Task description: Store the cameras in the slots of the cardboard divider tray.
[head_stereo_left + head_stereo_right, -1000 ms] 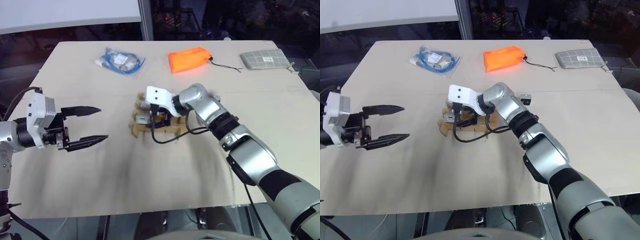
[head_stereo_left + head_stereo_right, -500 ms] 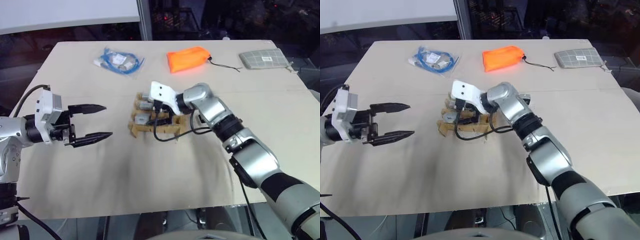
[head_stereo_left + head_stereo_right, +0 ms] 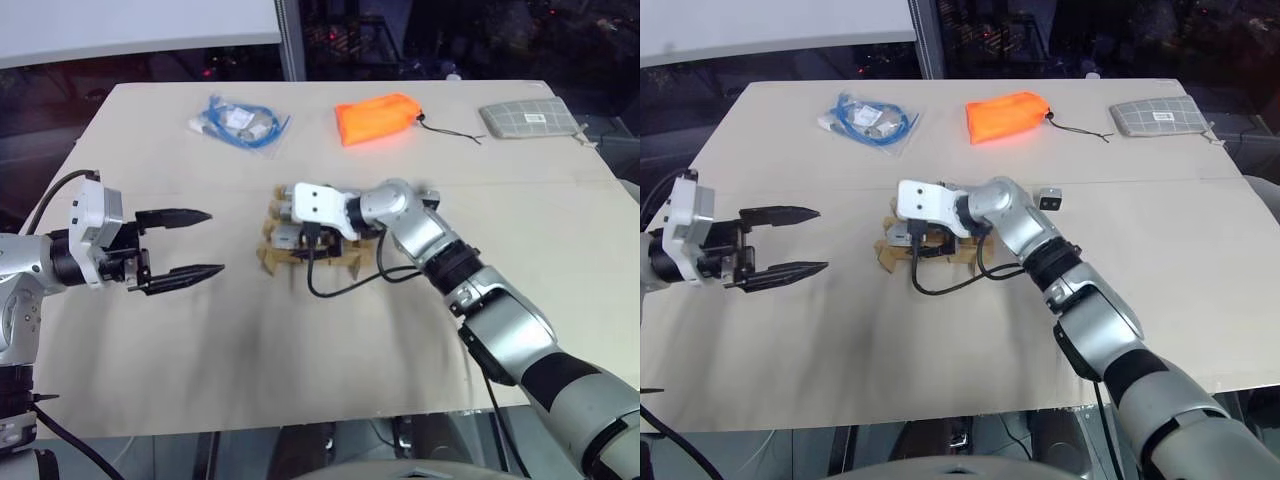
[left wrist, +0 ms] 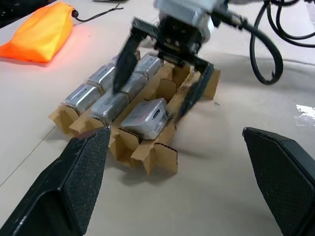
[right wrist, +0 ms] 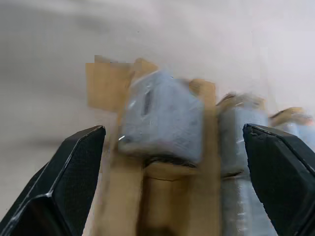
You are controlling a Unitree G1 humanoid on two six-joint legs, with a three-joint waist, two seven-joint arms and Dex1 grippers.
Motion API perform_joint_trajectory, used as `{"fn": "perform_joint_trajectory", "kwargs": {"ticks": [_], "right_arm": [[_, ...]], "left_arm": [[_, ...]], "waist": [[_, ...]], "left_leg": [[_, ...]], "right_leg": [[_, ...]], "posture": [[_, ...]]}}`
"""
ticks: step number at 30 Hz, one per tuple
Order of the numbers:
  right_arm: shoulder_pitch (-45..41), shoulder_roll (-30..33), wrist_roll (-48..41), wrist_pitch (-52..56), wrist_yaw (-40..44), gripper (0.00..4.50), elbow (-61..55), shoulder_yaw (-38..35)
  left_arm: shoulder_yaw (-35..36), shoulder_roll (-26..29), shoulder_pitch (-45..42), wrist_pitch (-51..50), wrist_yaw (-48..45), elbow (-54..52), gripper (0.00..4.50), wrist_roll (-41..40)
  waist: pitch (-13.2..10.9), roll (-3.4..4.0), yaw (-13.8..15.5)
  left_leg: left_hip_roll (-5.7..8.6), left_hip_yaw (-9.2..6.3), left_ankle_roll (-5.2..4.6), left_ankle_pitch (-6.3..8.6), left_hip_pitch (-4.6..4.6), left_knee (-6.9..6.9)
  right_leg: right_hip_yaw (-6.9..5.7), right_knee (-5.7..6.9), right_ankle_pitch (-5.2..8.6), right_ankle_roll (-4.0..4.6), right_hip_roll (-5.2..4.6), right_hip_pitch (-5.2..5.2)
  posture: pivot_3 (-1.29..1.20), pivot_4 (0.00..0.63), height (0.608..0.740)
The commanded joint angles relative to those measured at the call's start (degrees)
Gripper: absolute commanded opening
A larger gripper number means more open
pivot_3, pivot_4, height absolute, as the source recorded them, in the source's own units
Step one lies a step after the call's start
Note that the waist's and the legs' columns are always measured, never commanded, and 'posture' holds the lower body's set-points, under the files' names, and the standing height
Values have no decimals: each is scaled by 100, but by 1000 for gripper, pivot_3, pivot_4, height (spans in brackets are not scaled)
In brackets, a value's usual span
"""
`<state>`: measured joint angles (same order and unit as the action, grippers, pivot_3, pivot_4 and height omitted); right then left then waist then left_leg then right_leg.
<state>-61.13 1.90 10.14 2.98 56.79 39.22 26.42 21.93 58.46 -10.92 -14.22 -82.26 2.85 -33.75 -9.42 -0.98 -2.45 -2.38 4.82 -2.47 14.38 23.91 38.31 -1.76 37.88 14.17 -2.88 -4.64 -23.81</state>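
Note:
The tan cardboard divider tray lies mid-table and holds several silver-grey cameras lying in its slots. One camera sits tilted in an end slot, which is also seen close up as the camera in the right wrist view. My right gripper hangs open over the tray, its fingers straddling the rows, gripping nothing. Another camera lies loose on the table beyond my right forearm. My left gripper stands open off to the tray's left, empty.
An orange pouch, a grey checked pouch and a bag of blue cable lie along the far side of the table. A black cable loops from my right wrist onto the table beside the tray.
My right gripper has rolled at the wrist over the tray. The left gripper has kept still and open.

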Motion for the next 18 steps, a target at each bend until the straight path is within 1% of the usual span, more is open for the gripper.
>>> {"fn": "perform_joint_trajectory", "kwargs": {"ticks": [1, 2, 3, 4, 5, 8, 9, 16, 18], "right_arm": [[-45, 34, 96, -256, -103, 3923, -254, 15], [-34, 30, 100, -255, -131, 3678, -245, -3], [-30, 25, 98, -256, -158, 3173, -235, -27], [-39, 16, 88, -248, -184, 2803, -222, -56], [-49, 9, 79, -237, -204, 2214, -213, -81], [-108, -6, 14, -182, -254, 876, -221, -174], [-113, -12, -12, -159, -263, 706, -243, -202], [-77, -47, -205, 97, -226, 689, -340, -291], [-93, -118, -445, 494, -136, 687, -405, -438]], "left_arm": [[123, 61, -66, 26, 12, -96, 4500, -56], [117, 59, -71, 23, 13, -95, 4500, -56], [113, 58, -74, 21, 14, -97, 4500, -57], [108, 57, -79, 17, 15, -95, 4500, -57], [105, 56, -80, 14, 16, -96, 4500, -57], [94, 54, -89, 13, 11, -88, 4500, -54], [93, 52, -89, 12, 12, -92, 4500, -54], [84, 35, -90, 16, 24, -90, 4500, -49], [85, 33, -89, 20, 28, -89, 4500, -47]], "waist": [[0, 0, 0], [0, 0, 0], [0, 0, 0], [-1, 0, 1], [-1, 0, 0], [0, -2, -1], [0, -1, -1], [0, -1, 1], [0, -1, 1]], "left_leg": [[0, 0, 0, 0, 0, 0], [0, -1, 0, 0, 0, 0], [0, -2, 0, 0, 0, 0], [-1, -2, 0, 0, 0, 0], [0, -1, 0, 0, 0, 0], [-1, -2, 2, -1, -3, 1], [-2, -3, 3, -2, -5, 1], [-3, -6, 7, -5, -5, 1], [-4, -6, 7, -5, -5, 1]], "right_leg": [[0, 0, 0, 0, 0, 0], [0, 0, 0, 0, 1, 0], [0, 0, 0, 0, 1, 0], [0, 0, 0, 0, 1, 0], [0, 1, 0, 0, 1, 0], [0, 6, 0, 0, 1, 1], [0, 8, 0, 0, 1, 2], [-1, 10, 0, 1, 2, 2], [-1, 10, 0, 1, 2, 2]], "posture": [[0, 150, 740], [0, 150, 740], [0, 150, 740], [0, 150, 740], [0, 150, 740], [0, 150, 740], [0, 150, 740], [0, 150, 740], [0, 150, 740]]}}
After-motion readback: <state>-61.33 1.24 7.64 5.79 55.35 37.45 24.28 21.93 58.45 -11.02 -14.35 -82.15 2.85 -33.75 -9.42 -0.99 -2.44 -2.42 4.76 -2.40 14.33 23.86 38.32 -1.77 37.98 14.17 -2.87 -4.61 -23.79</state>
